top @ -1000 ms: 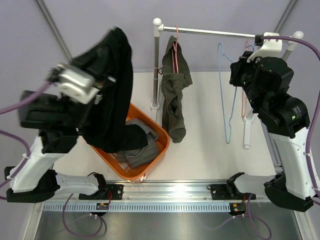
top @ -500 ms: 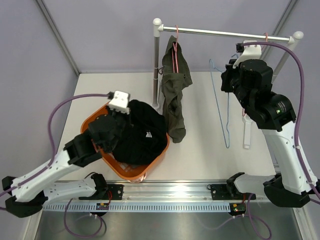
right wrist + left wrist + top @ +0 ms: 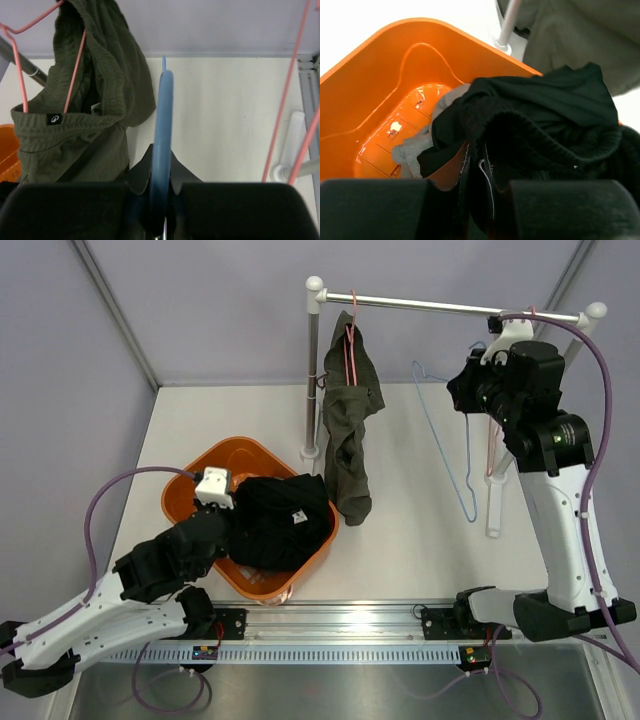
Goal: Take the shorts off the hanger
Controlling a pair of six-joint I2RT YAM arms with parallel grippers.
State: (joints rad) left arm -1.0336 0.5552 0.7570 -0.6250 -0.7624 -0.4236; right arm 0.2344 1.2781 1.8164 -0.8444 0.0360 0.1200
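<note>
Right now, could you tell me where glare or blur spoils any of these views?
Top external: sharp, with a bright glare patch on the metal rail at the near edge. Left wrist: hot highlight on the orange basket floor. Right wrist: the close blue hanger is soft.

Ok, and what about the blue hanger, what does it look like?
The blue hanger is thin and wire-like, bare, with no clothes on it. The right gripper is pinched shut on it and holds it in the air, off the rail and tilted above the table, to the right of the green shorts. Only the gripper touches it.
</note>
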